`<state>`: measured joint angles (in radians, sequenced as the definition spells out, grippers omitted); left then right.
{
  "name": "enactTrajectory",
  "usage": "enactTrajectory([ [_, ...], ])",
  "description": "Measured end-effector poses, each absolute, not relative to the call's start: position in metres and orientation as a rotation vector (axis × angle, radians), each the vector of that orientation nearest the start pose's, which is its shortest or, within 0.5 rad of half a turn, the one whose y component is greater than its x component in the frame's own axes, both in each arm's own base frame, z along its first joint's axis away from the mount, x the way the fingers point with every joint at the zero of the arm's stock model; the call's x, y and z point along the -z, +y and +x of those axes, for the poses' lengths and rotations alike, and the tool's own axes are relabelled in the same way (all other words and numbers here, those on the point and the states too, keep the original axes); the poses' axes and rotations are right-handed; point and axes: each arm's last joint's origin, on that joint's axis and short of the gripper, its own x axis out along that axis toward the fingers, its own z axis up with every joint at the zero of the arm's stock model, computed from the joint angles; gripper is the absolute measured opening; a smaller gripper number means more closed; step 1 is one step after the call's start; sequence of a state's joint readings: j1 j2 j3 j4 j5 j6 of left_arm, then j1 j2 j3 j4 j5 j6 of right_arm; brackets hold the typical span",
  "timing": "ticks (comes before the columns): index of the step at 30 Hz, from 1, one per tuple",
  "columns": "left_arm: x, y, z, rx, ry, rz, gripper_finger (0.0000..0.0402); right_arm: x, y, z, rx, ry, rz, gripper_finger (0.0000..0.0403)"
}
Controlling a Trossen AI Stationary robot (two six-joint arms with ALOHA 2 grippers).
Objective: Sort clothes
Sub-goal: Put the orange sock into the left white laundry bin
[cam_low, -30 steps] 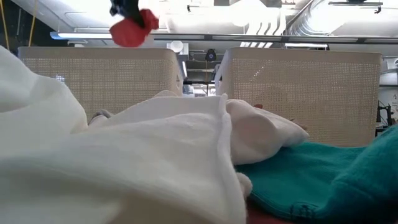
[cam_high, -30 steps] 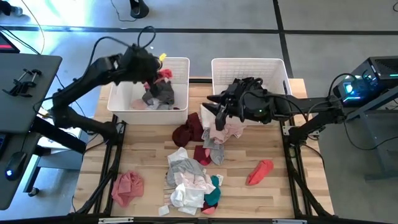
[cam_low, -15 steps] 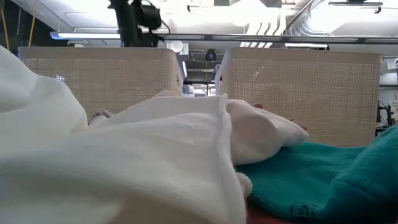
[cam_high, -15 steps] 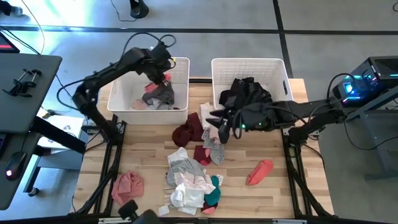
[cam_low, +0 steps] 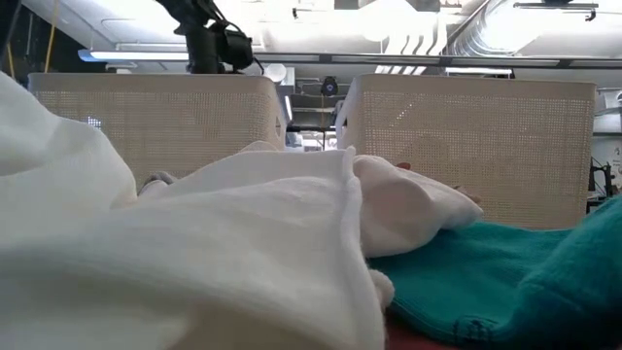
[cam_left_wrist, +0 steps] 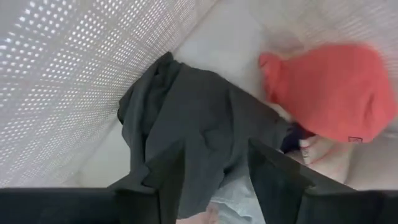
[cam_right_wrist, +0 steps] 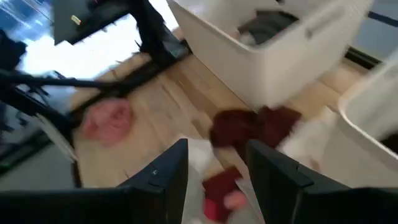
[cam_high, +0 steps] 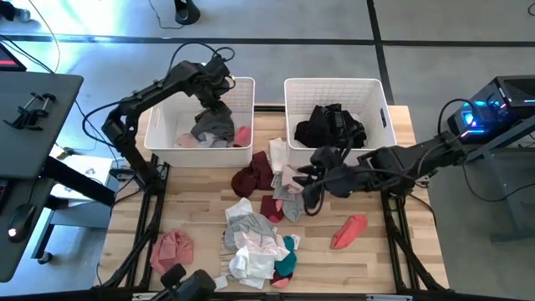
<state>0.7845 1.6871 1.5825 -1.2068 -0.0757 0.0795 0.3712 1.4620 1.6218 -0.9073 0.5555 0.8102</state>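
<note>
My left gripper (cam_high: 216, 102) (cam_left_wrist: 217, 180) hangs open inside the left white basket (cam_high: 159, 134), pointing down over a dark grey garment (cam_left_wrist: 193, 118), with nothing between its fingers. A coral garment (cam_left_wrist: 329, 87) lies on the basket floor beside the grey one. My right gripper (cam_high: 311, 188) (cam_right_wrist: 217, 177) hovers open above the maroon garments (cam_right_wrist: 249, 124) and pale garments (cam_high: 288, 180) at the table's middle, holding nothing. Black clothes (cam_high: 330, 125) fill part of the right basket (cam_high: 334, 82).
Loose clothes lie on the wooden table: a white, grey and teal heap (cam_high: 255, 242) near the front edge, a pink piece (cam_high: 171, 251) at front left, a coral piece (cam_high: 349, 232) at front right. In the low view, white cloth (cam_low: 194, 253) blocks most of the scene.
My left gripper has carried the coral garment over the left basket, gone down into it, tipped to point down, opened and let go; the garment now lies in the basket. My right gripper has moved from the right basket's front toward the table's near edge, staying open.
</note>
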Motion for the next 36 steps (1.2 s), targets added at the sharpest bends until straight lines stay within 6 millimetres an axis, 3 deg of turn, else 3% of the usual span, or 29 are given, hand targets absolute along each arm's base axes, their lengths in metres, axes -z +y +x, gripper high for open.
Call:
enactTrajectory([
  [7, -0.340, 0.201, 0.225, -0.613, 1.156, -0.356, 0.0159, -0.379, 0.090, 0.247, 0.573, 0.869, 0.504, 0.0149],
  [13, -0.369, 0.167, 0.222, -0.500, 0.871, -0.263, 0.0147, -0.359, 0.094, 0.223, 0.610, 1.075, 0.443, 0.0149],
  [17, -0.366, 0.137, 0.214, -0.417, 0.740, -0.285, 0.0142, -0.323, 0.091, 0.207, 0.584, 1.187, 0.549, 0.0149],
  [24, -0.349, 0.087, 0.191, -0.340, 0.669, -0.354, 0.0140, -0.247, 0.093, 0.189, 0.565, 1.383, 0.826, 0.0149],
  [29, -0.341, 0.063, 0.178, -0.297, 0.608, -0.421, 0.0140, -0.196, 0.097, 0.180, 0.548, 1.569, 1.066, 0.0149],
  [36, -0.336, 0.048, 0.173, -0.296, 0.533, -0.452, 0.0140, -0.159, 0.093, 0.173, 0.657, 1.501, 1.210, 0.0137],
])
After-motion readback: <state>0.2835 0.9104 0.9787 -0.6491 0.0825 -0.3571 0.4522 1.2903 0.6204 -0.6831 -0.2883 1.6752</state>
